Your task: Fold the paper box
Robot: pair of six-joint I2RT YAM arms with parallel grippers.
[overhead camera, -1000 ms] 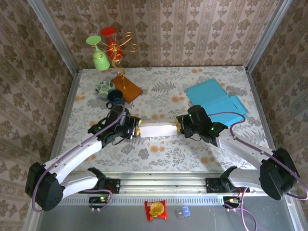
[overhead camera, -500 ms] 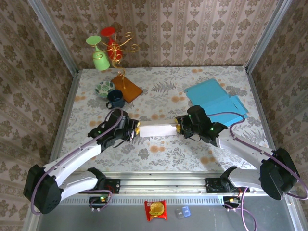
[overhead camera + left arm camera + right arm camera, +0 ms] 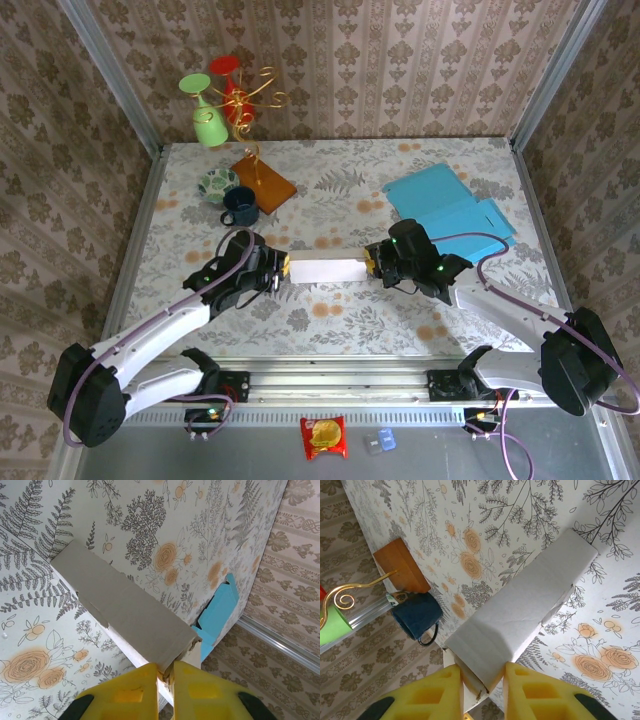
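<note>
The paper box (image 3: 327,270) is a long white carton held up above the middle of the table, stretched between both grippers. My left gripper (image 3: 283,268) is at its left end. In the left wrist view the yellow fingers (image 3: 135,690) are pinched on a thin corner flap of the paper box (image 3: 125,610), gripper (image 3: 166,672) nearly fully shut. My right gripper (image 3: 372,264) holds the right end. In the right wrist view its fingers (image 3: 530,690) press both sides of the box (image 3: 520,615), gripper (image 3: 482,677) shut on it.
Blue paper sheets (image 3: 450,205) lie at the back right. A dark blue mug (image 3: 240,205), a patterned bowl (image 3: 217,184) and a wooden-based wire stand (image 3: 264,180) with a green cup (image 3: 207,120) stand at the back left. The mug (image 3: 417,615) is beyond the box.
The left jaws have closed onto the box's left end, and the left arm shifted slightly. The right jaws have narrowed on the right end. The box stays in place.
</note>
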